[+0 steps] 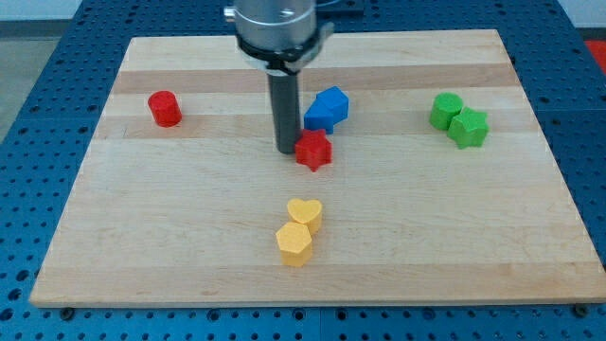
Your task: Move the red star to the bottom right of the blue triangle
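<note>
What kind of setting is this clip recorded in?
Likely a robotics lab bench: a wooden board lies on a blue perforated table, with small coloured blocks on it. My tip is just left of the red star, below the blue block.

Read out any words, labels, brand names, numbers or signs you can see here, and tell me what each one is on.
None can be read: no text, number or sign shows on the wooden board, the red star, the blue block, the other blocks, or the rod above my tip.

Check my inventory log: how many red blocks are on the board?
2: a red cylinder near the view's left edge, and a red star at centre, beside my tip. None seem hidden.
</note>
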